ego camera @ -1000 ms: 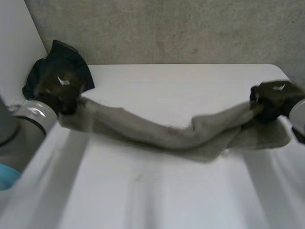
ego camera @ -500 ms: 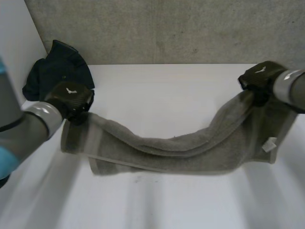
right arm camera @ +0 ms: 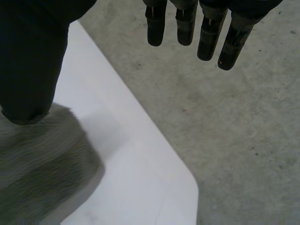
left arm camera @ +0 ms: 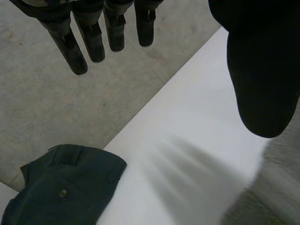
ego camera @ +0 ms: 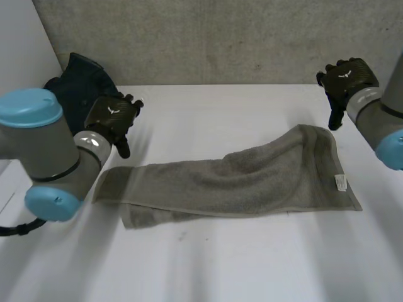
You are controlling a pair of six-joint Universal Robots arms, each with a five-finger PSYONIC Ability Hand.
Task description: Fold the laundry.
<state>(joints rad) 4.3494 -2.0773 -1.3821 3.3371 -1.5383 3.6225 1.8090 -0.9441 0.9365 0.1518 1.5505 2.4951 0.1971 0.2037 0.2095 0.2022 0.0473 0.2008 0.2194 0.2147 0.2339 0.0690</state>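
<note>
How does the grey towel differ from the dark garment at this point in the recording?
The grey towel lies stretched across the middle of the table, apparently doubled lengthwise; the dark garment sits bunched at the far left corner. The towel is light grey terry with a white tag; the garment is near-black, smoother cloth with a button. Both rest on the table.

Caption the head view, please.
Grey towel lies on the white table; left hand and right hand open, clear of it.

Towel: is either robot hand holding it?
No, the left hand and the right hand are open, and the towel lies on the table.
</note>
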